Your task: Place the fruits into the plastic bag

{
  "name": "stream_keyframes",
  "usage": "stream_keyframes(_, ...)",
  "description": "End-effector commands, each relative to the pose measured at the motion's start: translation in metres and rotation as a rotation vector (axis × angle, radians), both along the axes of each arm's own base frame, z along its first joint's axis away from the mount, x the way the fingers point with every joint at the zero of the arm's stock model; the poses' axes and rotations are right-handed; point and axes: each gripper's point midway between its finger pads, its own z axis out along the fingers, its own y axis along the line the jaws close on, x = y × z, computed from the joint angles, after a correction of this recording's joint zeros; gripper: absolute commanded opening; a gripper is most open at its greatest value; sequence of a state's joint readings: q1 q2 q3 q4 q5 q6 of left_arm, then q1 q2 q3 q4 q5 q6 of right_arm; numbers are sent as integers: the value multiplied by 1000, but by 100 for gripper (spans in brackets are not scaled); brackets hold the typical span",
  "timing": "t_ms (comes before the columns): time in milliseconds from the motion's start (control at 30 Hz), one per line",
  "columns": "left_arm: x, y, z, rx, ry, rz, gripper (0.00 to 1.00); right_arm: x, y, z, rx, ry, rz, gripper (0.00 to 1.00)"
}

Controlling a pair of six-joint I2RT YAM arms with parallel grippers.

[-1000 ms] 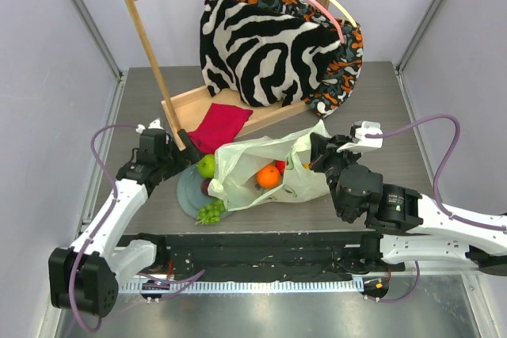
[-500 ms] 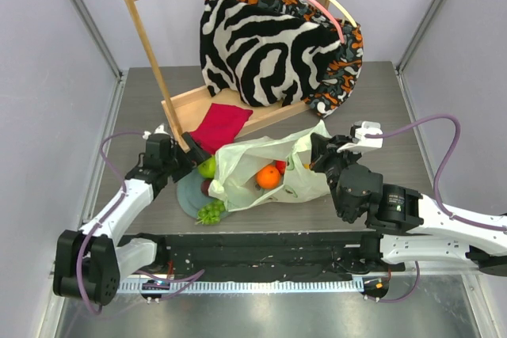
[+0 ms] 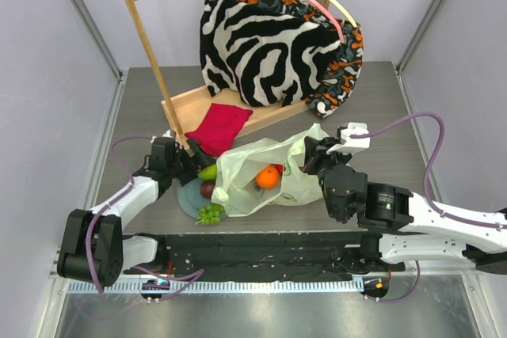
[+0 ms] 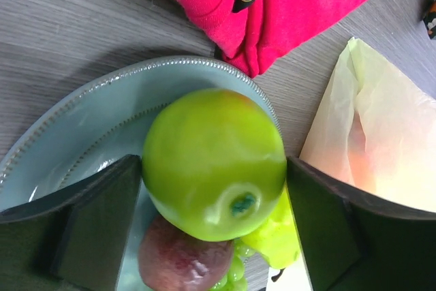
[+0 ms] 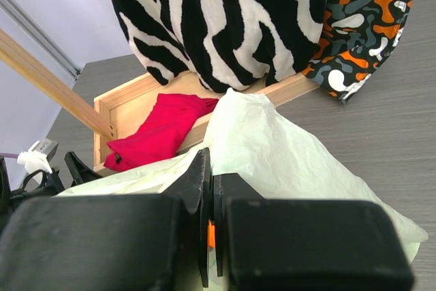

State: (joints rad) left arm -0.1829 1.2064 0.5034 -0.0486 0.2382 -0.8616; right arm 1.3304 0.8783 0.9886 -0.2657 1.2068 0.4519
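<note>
While the green apple (image 4: 211, 155) sits on top of the pile on the plate (image 4: 82, 120), the left pincer (image 4: 214, 216) has its fingers spread wide. One finger is close by each side of the apple, ready to squeeze. The apple is the easiest fruit to reach. A plum (image 4: 177, 264) lies under it, and the grapes (image 3: 211, 212) lie at the plate's near edge.

The right pincer (image 5: 208, 223) is pressed together and seems to pinch the rim of the plastic bag (image 3: 253, 160). I think it lifts that side so the mouth gapes toward the plate. The bag rests on the desk (image 3: 380, 108), touching the plate, with the orange (image 3: 268, 176) inside.
</note>
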Motion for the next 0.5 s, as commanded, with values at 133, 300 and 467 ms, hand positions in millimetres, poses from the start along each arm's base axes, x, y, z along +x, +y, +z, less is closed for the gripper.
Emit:
stream_keyframes(133, 12, -8, 18, -44, -75, -20, 68, 2, -6, 16, 77, -12, -26, 1)
stream_keyframes(300, 11, -2, 38, -21, -119, -6, 60, 1, -9, 16, 86, -13, -30, 1)
stream_keyframes(467, 9, 11, 71, 38, -210, 24, 58, 1, -11, 15, 92, -13, -30, 1)
